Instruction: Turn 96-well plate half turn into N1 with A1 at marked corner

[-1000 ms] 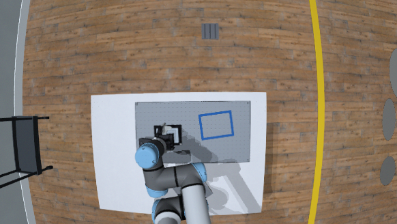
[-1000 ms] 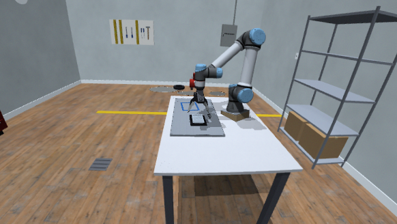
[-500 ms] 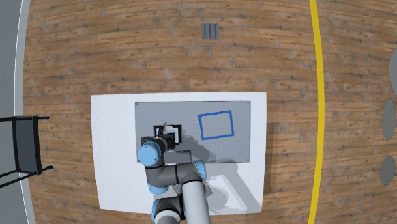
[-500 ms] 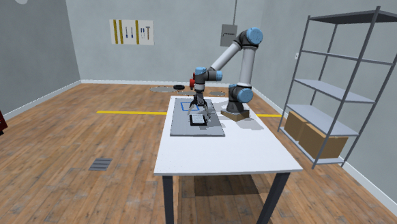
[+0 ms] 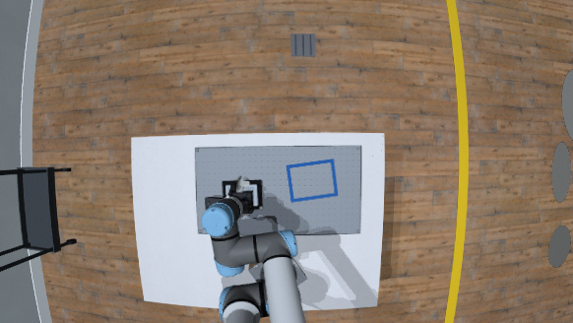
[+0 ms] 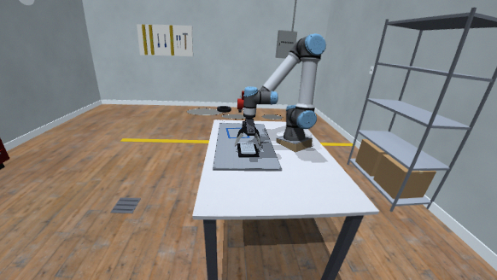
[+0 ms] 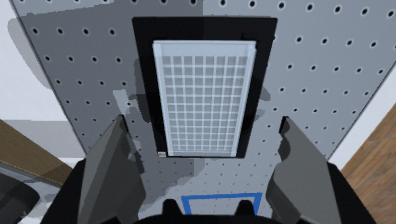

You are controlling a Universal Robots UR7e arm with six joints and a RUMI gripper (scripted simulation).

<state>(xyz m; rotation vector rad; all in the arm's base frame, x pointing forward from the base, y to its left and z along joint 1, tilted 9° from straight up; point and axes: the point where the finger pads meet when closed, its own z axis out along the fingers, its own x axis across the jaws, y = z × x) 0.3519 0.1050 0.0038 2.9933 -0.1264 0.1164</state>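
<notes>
The clear 96-well plate (image 7: 204, 97) (image 6: 247, 148) lies flat in the black plate nest N1 (image 7: 142, 75) (image 6: 248, 155) (image 5: 259, 186) on the grey perforated board (image 7: 320, 70) (image 5: 281, 217) (image 6: 226, 158). A small white mark sits at the nest's near left corner in the wrist view. My gripper (image 7: 203, 116) (image 6: 248, 136) is open and empty. It hangs a little above the near end of the plate, one finger on each side, not touching it. In the overhead view the wrist hides most of the plate. I cannot make out the cut corner.
A blue outlined rectangle (image 5: 312, 197) (image 7: 186, 202) (image 6: 229, 133) is marked on the board beyond the nest. The board lies on a white table (image 5: 162, 197) (image 6: 282, 192). The arm's base (image 6: 295, 142) stands on the table's right side. A metal shelf (image 6: 423, 115) with boxes stands to the right.
</notes>
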